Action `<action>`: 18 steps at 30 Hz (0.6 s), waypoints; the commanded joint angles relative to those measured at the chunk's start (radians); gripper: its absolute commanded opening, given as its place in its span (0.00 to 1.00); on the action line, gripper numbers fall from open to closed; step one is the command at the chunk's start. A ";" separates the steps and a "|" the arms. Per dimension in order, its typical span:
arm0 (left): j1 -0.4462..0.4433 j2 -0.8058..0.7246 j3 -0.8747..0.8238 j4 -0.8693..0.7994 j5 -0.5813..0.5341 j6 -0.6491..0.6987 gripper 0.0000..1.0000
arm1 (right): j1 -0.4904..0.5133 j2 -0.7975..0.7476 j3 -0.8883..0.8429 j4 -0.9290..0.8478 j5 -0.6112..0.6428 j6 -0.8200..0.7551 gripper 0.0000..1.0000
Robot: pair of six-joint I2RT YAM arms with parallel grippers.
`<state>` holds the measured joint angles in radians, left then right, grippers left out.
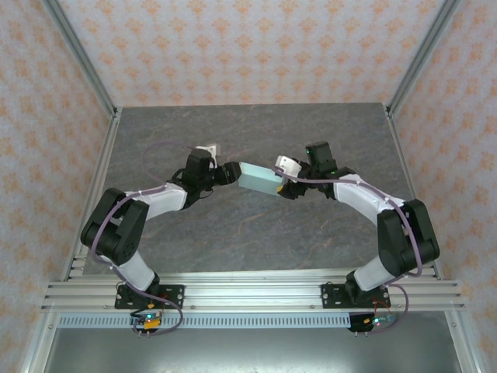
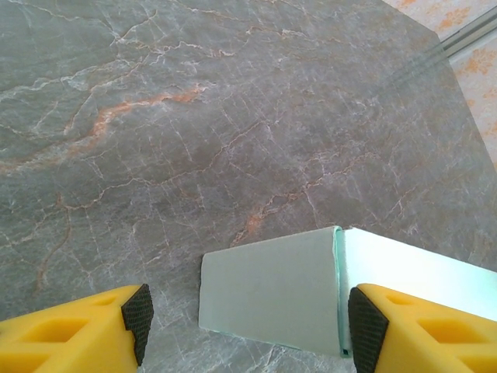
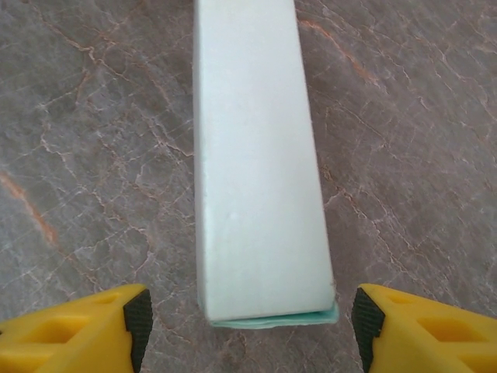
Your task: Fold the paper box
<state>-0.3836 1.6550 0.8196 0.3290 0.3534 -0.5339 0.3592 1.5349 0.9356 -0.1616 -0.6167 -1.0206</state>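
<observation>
Overhead view showed the paper box (image 1: 260, 179) lying on the grey worktop (image 1: 233, 233), between the left gripper (image 1: 231, 172) and the right gripper (image 1: 281, 185). Left wrist view had the box (image 2: 272, 287) between wide-open fingers (image 2: 138, 317). Right wrist view had it (image 3: 256, 171) running lengthwise between spread fingers (image 3: 365, 322), with gaps on both sides.

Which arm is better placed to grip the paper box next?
Right, probably: the paper box lies centred in the open right gripper; in the left gripper it sits off-centre, beside one finger.
</observation>
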 commanded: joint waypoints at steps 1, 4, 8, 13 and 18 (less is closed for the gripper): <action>-0.023 -0.006 -0.060 -0.172 -0.039 0.005 0.69 | -0.001 0.071 0.051 0.002 -0.009 -0.019 0.70; -0.040 -0.068 -0.087 -0.175 -0.056 0.005 0.69 | 0.003 0.155 0.130 -0.117 -0.026 -0.120 0.67; -0.048 -0.135 -0.144 -0.154 -0.075 0.005 0.72 | 0.029 0.220 0.184 -0.158 0.070 -0.239 0.63; -0.049 -0.239 -0.211 -0.134 -0.130 -0.030 0.78 | 0.045 0.185 0.186 -0.152 0.122 -0.314 0.70; -0.048 -0.406 -0.193 -0.272 -0.283 0.063 0.83 | 0.062 0.064 0.149 -0.346 0.046 -0.396 0.99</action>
<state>-0.4305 1.3418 0.6060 0.1349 0.1967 -0.5343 0.4038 1.7004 1.0897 -0.3309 -0.5373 -1.3262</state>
